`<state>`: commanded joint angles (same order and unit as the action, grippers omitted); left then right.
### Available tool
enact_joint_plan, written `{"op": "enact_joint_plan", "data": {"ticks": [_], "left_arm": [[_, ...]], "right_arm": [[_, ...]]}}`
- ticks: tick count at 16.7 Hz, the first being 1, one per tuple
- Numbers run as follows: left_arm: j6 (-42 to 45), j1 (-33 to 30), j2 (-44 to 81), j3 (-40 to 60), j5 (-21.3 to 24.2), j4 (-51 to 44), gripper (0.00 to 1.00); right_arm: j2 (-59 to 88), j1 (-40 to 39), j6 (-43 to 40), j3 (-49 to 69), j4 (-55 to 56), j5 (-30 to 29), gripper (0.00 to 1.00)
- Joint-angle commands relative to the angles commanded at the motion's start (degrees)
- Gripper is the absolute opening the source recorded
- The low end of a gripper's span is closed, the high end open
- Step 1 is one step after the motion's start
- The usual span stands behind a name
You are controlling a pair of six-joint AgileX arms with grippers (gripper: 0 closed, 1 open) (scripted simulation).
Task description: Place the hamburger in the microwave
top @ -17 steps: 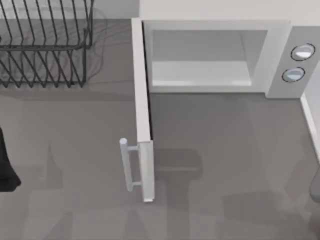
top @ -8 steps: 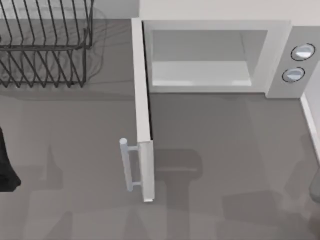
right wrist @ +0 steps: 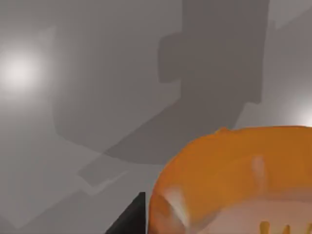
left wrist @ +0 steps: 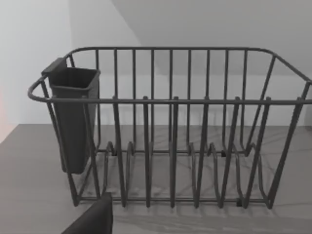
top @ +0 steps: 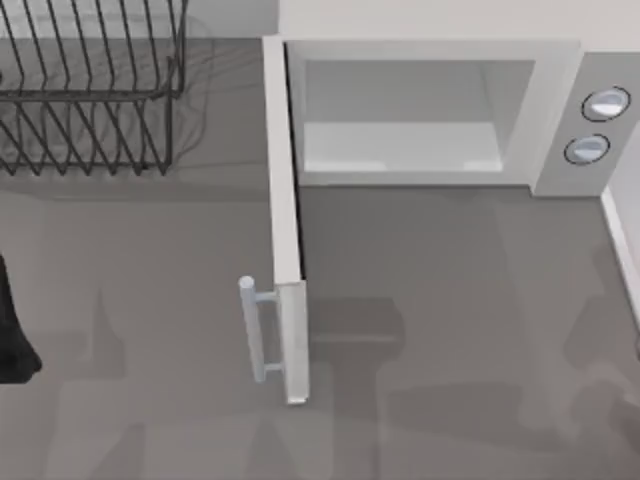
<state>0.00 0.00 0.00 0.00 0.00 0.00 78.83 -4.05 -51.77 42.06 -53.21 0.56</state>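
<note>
The microwave (top: 430, 110) is sitting at the back with its white door (top: 285, 220) swinging wide open, slab-like, jutting across the grey table (top: 450, 300). A dark wire dish rack (top: 90, 90) is standing back left. The glossy, rounded orange hamburger (right wrist: 234, 180) is looming right by the right wrist camera; can't tell either gripper's state.

Overhead view of microwave (top: 430, 110), left wrist facing dish rack (left wrist: 170, 131), shared with overhead

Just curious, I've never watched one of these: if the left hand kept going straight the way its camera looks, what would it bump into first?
Most likely the dark wire dish rack, which stands squarely ahead on the grey table. How far off it is, I can't judge.
</note>
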Motion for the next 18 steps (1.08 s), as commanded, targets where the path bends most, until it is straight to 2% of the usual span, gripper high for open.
{"op": "enact_joint_plan", "data": {"ticks": [5,11,14,18], "left_arm": [[0.00,0.00,0.00,0.00,0.00,0.00,1.00],[0.00,0.00,0.00,0.00,0.00,0.00,1.00],[0.00,0.00,0.00,0.00,0.00,0.00,1.00],[0.00,0.00,0.00,0.00,0.00,0.00,1.00]], "right_arm": [[-5.08,0.08,0.00,7.71,-12.68,-0.03,0.00],[-5.42,-0.04,0.17,8.30,-13.43,-0.03,0.00],[-3.11,-3.10,2.81,10.47,-9.76,-1.38,0.00],[5.65,-11.59,12.08,15.98,3.63,-5.83,0.00]]}}
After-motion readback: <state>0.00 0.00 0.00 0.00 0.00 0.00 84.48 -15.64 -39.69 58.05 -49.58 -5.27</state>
